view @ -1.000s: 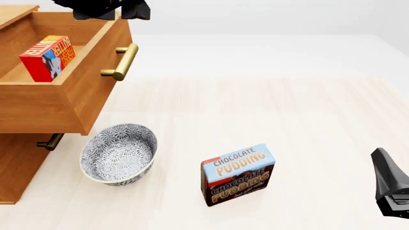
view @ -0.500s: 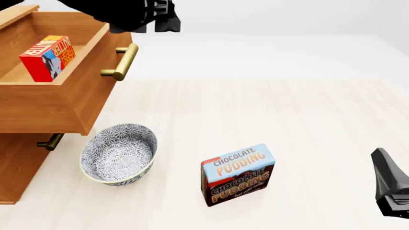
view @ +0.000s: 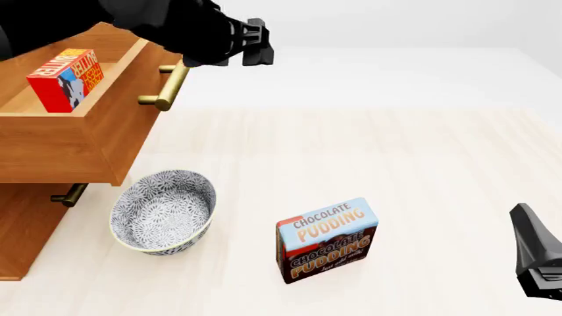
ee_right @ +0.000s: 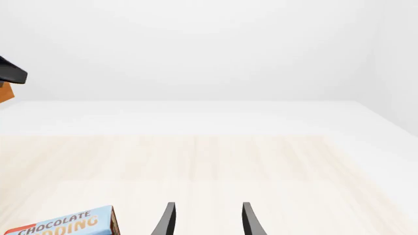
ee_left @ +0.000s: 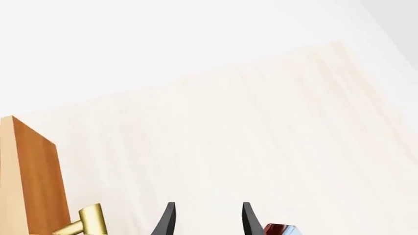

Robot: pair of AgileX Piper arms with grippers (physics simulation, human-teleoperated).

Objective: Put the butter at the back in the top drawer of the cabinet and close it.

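Black fingertips (ee_left: 171, 218) of the left gripper (ee_left: 206, 223) stand apart with nothing between them; in the front view that gripper (view: 256, 43) hangs above and just to the right of the brass cylindrical bar handle (view: 167, 86) of the light-brown wooden top drawer (view: 83, 131), not touching it. The drawer is pulled out towards the right from the light-brown wooden cabinet (view: 22, 224), and the small red butter box (view: 65, 79) stands inside it on the drawer floor, so what is left, as I judge it, is the closing.

To do that well, the left gripper should come down to the drawer's front face or the handle and push straight to the left, along the drawer's run, with steady pressure near the middle so the drawer does not skew. The blue-and-white patterned bowl (view: 163, 210) sits on the pale wooden table (view: 422, 171) below the drawer's front edge, so the arm should stay high.

The right gripper (ee_right: 206, 223) is parked near the right edge, its fingers also apart and empty, with the blue-and-brown chocolate pudding box (view: 327, 239) to its left.
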